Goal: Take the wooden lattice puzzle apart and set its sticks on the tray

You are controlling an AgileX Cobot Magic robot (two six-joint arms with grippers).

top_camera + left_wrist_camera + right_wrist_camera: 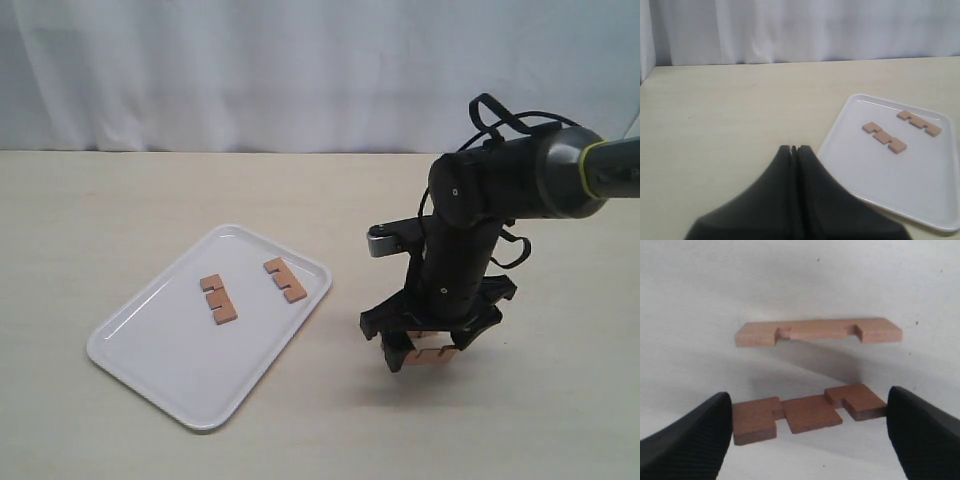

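Right gripper (pixel 424 356): clasping a flat light-brown notched wooden stick (pixel 807 415) by both ends between its fingers (pixel 690 440) | second notched stick (pixel 817 331): just beyond the fingertips, on the beige table (pixel 100 200) | white rectangular plastic tray (pixel 150 370): well apart from that gripper, toward the other arm's side, carrying two further sticks (pixel 218 298) (pixel 285 279) | left gripper (pixel 794 150): clenched, fingers pressed together.

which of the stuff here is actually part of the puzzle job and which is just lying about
Part of the job:
tray
two sticks lying in it
stick between the right gripper fingers
second stick just beyond it

Just there:
table
white curtain
left gripper, shut, away from the work
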